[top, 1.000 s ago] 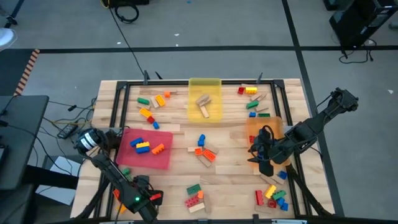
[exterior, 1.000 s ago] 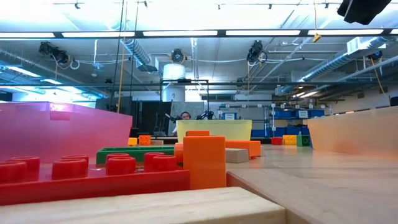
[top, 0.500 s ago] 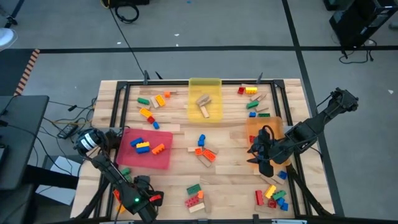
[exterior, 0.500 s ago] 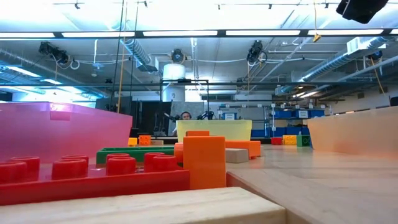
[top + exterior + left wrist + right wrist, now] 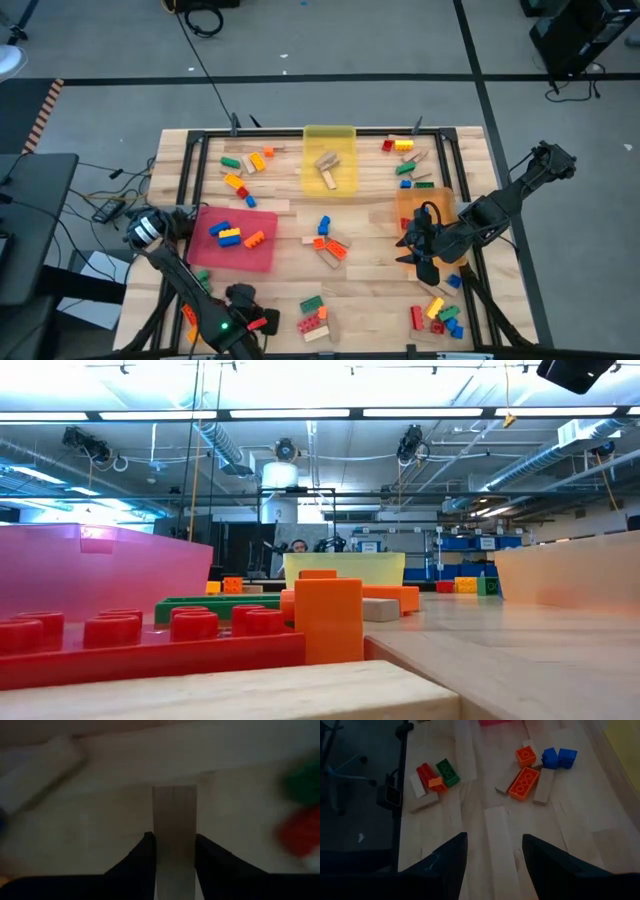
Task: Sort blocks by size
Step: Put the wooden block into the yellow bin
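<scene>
1. The left gripper (image 5: pixel 174 855), at the table's near-left corner, has its jaws pressed against both sides of a tan wooden block (image 5: pixel 174 827), likely to carry it to a tray
2. The red tray (image 5: pixel 262 258) beside it holds a few studded bricks (image 5: pixel 228 233), apparently one size group
3. The yellow tray (image 5: pixel 318 138) at the far edge holds wooden blocks
4. The right gripper (image 5: pixel 492 854) hangs near the orange tray (image 5: pixel 413 205), fingers spread over bare table top, holding nothing
</scene>
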{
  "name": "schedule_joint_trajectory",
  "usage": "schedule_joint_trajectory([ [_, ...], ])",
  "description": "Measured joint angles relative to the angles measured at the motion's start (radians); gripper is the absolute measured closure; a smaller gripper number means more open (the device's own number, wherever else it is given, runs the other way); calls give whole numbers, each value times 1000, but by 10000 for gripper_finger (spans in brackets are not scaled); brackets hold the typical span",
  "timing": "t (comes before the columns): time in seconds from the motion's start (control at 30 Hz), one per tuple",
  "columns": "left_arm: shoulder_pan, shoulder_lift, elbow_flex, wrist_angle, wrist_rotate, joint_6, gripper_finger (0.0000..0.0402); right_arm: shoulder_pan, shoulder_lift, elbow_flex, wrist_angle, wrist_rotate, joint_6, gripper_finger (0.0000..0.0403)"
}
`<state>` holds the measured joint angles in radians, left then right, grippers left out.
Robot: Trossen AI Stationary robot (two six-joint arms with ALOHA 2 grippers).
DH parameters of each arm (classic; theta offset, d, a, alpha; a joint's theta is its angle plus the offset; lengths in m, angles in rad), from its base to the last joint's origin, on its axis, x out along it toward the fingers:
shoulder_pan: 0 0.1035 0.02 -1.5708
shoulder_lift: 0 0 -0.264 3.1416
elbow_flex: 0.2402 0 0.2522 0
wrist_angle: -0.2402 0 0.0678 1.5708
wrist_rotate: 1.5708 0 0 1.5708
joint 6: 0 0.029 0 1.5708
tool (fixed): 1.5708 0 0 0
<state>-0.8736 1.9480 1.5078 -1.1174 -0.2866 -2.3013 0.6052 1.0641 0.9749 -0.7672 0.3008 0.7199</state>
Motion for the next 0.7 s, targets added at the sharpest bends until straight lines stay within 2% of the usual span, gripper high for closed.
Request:
schedule_joint_trajectory([
  [0.13,63,-2,126,-133,-120,112,290,-1,0,0,40,1,-31,199],
  [0.23,140,-3,208,-209,-182,268,291,-1,0,0,75,7,-57,199],
  [0.33,247,-5,285,-252,-196,495,291,-1,0,0,111,8,-73,199],
  [0.5,490,-6,379,-240,-199,929,291,-1,0,0,134,10,-70,199],
  [0.6,651,-6,424,-219,-193,1183,291,-1,0,0,138,20,-70,199],
  [0.7,825,-6,447,-113,-144,1433,291,-5,-1,0,124,41,-69,199],
])
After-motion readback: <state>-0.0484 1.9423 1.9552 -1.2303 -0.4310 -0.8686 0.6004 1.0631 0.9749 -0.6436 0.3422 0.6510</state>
